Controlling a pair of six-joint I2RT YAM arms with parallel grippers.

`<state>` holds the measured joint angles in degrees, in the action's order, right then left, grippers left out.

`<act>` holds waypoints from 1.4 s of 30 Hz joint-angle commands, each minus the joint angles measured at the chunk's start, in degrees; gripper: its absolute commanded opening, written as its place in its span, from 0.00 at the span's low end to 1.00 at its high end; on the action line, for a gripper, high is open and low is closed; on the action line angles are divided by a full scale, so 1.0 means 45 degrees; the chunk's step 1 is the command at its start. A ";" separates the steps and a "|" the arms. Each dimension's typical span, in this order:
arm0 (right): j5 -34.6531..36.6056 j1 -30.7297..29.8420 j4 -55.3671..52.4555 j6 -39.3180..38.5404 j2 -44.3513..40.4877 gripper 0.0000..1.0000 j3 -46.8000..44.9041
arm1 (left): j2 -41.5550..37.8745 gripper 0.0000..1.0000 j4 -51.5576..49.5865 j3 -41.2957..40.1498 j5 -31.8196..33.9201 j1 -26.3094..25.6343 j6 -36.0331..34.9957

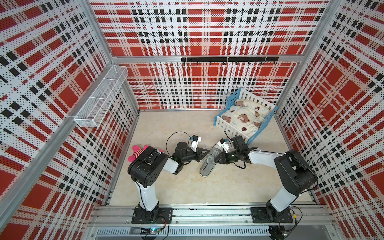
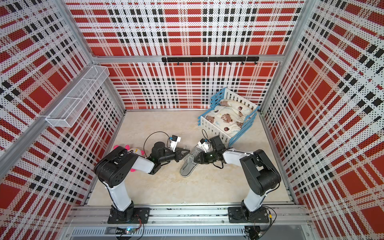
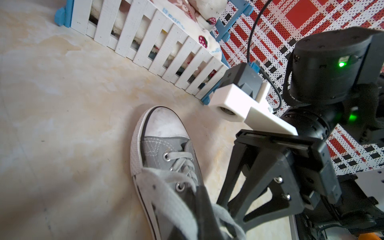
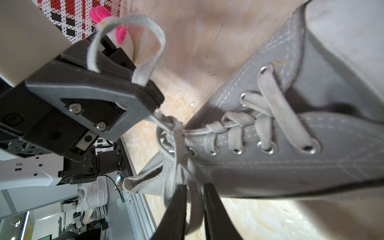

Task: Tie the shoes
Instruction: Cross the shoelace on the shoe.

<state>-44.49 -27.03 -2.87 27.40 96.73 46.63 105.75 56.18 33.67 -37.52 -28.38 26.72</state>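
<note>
Right wrist view showed the left gripper (image 4: 154,99) pinched together on a loop of the laces (image 4: 159,44) and the right gripper (image 4: 194,204) closing on another strand. The sneaker (image 1: 207,166) lay near the toy crib (image 1: 229,127), toe towards it.

My left gripper (image 4: 153,98) and my right gripper (image 4: 195,199) are black. The sneaker (image 3: 166,143) is grey canvas with a white toe cap; its laces (image 4: 284,108) are pale grey. The plush toy (image 1: 138,153) is pink with red-white stripes. The walls (image 1: 197,87) show red, white and black plaid.
</note>
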 commanded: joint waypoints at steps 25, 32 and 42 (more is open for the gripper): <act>0.3404 -0.0205 -0.2645 -0.0653 -0.1527 0.00 0.0669 | -0.0747 0.00 0.0366 -0.0217 -0.0073 -0.0078 0.0103; 0.3920 -0.0215 -0.2994 -0.0719 -0.1593 0.00 0.0860 | -0.0718 0.00 0.0366 -0.0217 -0.0074 -0.0090 0.0147; 0.4660 -0.0207 -0.3326 -0.0743 -0.1398 0.00 0.0937 | -0.0767 0.00 0.0363 -0.0275 0.0219 -0.0083 0.0233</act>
<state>-25.96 -27.64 -16.10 24.67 91.11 50.09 104.18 56.16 33.04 -37.23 -28.71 27.27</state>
